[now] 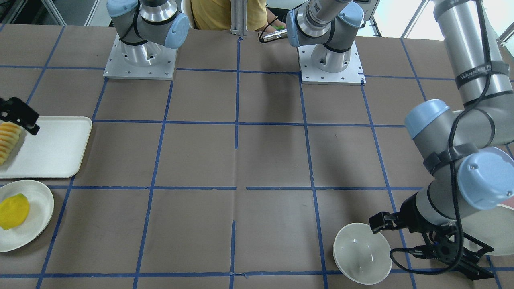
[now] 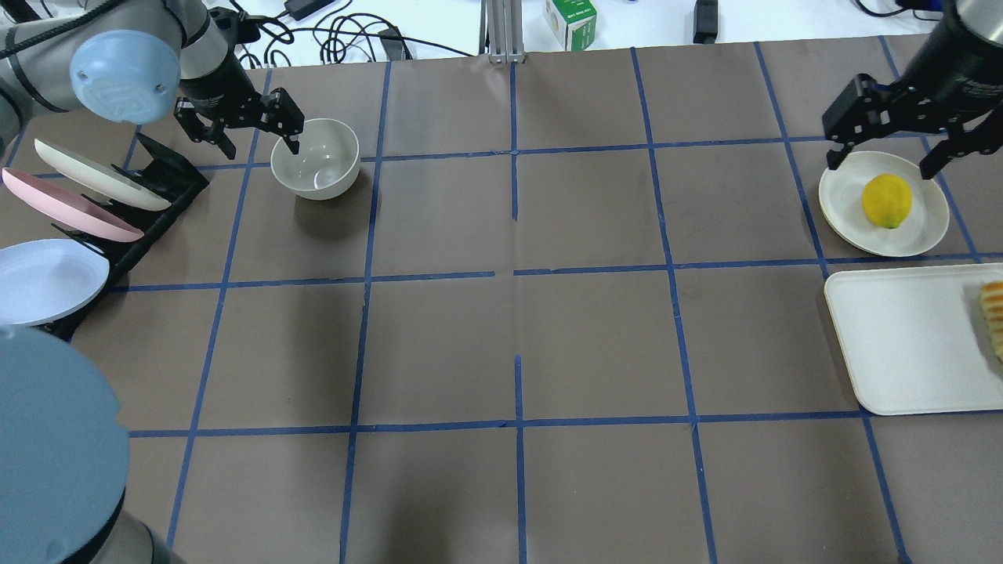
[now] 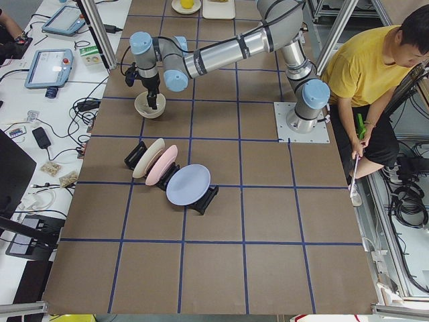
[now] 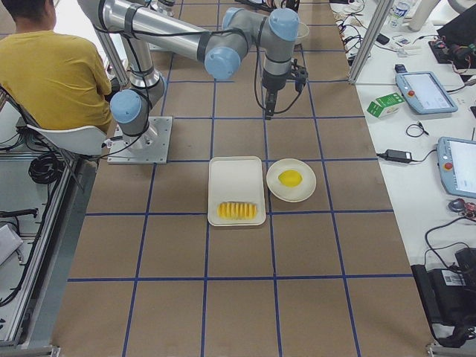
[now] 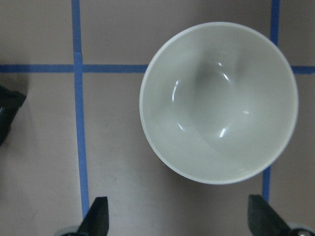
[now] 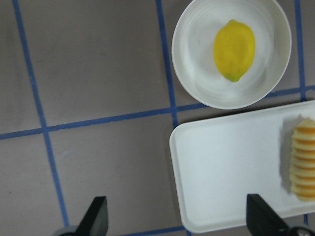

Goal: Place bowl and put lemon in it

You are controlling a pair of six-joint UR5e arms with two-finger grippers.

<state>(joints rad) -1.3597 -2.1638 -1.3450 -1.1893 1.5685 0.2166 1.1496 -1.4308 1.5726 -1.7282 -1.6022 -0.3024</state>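
The off-white bowl (image 2: 316, 159) stands upright and empty on the table at the far left; it also shows in the front view (image 1: 362, 253) and the left wrist view (image 5: 219, 101). My left gripper (image 2: 261, 146) hovers open and empty beside and above it, one fingertip near its rim. The yellow lemon (image 2: 886, 200) lies on a flat white plate (image 2: 842, 207) at the far right, also in the right wrist view (image 6: 234, 49). My right gripper (image 2: 884, 160) hangs open and empty, high above the plate's far edge.
A white tray (image 2: 901, 345) with ridged sliced fruit (image 2: 993, 313) lies beside the lemon's plate. A black rack (image 2: 161, 200) holding white, pink and blue plates stands at the left edge, close to the left arm. A person sits behind the robot bases.
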